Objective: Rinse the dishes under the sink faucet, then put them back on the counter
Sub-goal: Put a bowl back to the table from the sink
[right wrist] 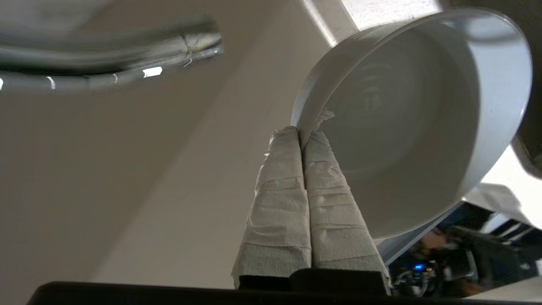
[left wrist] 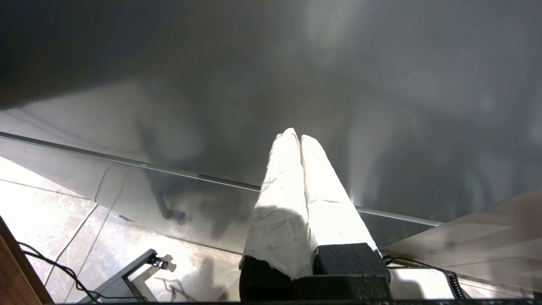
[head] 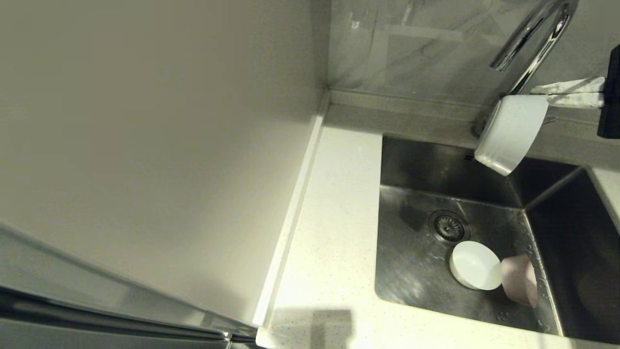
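My right gripper [head: 550, 97] is shut on the rim of a white bowl [head: 508, 133], holding it tilted in the air below the chrome faucet [head: 533, 39] spout, above the back of the sink [head: 411, 165]. In the right wrist view the taped fingertips pinch the bowl [right wrist: 415, 127] at its rim, the gripper [right wrist: 301, 133] just under the faucet [right wrist: 106, 55]. No water shows. A second white bowl [head: 475, 265] and the pale pink bowl [head: 519, 279] lie in the basin beside the drain strainer [head: 448, 226]. My left gripper [left wrist: 296, 136] is shut and empty, parked away from the sink.
The white counter [head: 329, 232] runs along the sink's left and front, bounded by a low raised edge and a plain wall on the left. Grey marbled tiles [head: 426, 43] stand behind the sink. The basin's dark side wall lies to the right.
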